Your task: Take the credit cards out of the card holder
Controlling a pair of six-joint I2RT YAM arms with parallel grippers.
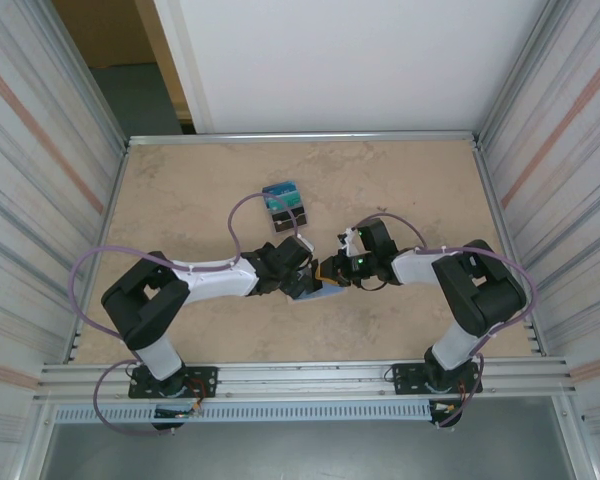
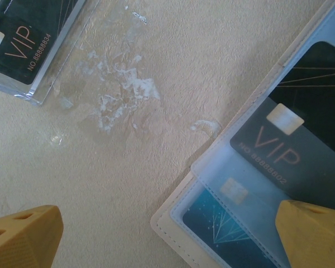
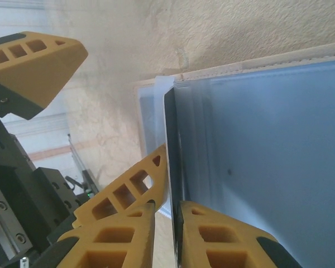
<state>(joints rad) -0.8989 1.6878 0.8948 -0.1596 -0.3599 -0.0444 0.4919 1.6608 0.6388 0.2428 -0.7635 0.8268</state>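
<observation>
The card holder (image 2: pixel 168 222) lies open on the table, tan rim and pale-blue lining up, under both grippers (image 1: pixel 325 291). A dark VIP card (image 2: pixel 293 134) sticks partly out of its pocket, and a teal card (image 2: pixel 229 223) sits in the pocket below. My left gripper (image 2: pixel 167 226) is wide open, one fingertip (image 2: pixel 23 234) over bare table and the other (image 2: pixel 315 234) over the holder. My right gripper (image 3: pixel 167 209) has its jaws slightly apart around the edge-on dark card (image 3: pixel 171 145); a thin gap shows on the left side. The pale-blue lining (image 3: pixel 268 145) rises beside it.
A clear plastic tray (image 2: pixel 56 67) with another dark VIP card (image 2: pixel 22 39) lies beyond the holder, mid-table (image 1: pixel 285 205). The left gripper's yellow fingers (image 3: pixel 33 67) stand close beside my right gripper. Pale striped screens close the table on both sides.
</observation>
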